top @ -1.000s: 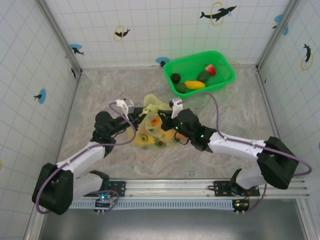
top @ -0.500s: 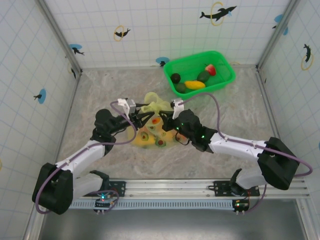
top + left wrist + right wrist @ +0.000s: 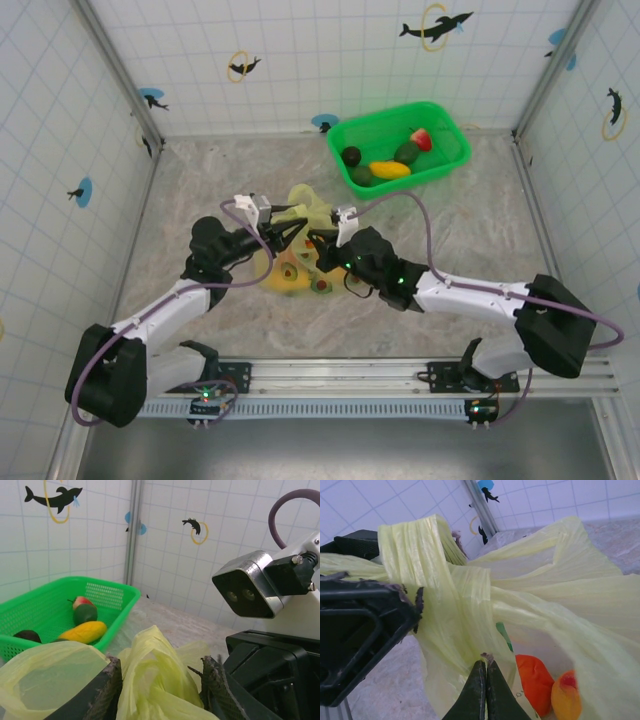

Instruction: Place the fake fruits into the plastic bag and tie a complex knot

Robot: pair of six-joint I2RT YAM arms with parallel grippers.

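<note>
Here, seen from above, the plastic bag (image 3: 298, 215) lies at the middle of the bench (image 3: 200, 180). The green basket (image 3: 338, 160) stands well apart, at about 1 o'clock from it.

**Left arm.** The left arm (image 3: 170, 300) reaches the bag from its 9 o'clock side. In the left wrist view the left jaws stand apart, and bunched film of the bag (image 3: 155, 680) rises loosely between the two fingers (image 3: 107, 692).

**Right arm.** The right arm (image 3: 460, 292) comes in from about 4 o'clock. In the right wrist view the right jaws are closed, fingers (image 3: 476, 692) pressed together, with their tips against the film (image 3: 460, 595). Whether a fold is pinched cannot be told.

**Bag.** In the right wrist view, one pleated strip of film crosses over a second band near the top. Through the translucent wall show two of the fake fruits, one orange (image 3: 535, 680) and one yellow-orange (image 3: 567, 695). Both lie at the bag's bottom, touching each other.

**Basket.** Other fruits lie inside the basket:
- a near-black one (image 3: 351, 156) at its 9 o'clock end
- a yellow one (image 3: 389, 169) in the middle
- a dark green one (image 3: 406, 152) just beside the yellow one
- a red one (image 3: 423, 138) at about 2 o'clock
</note>
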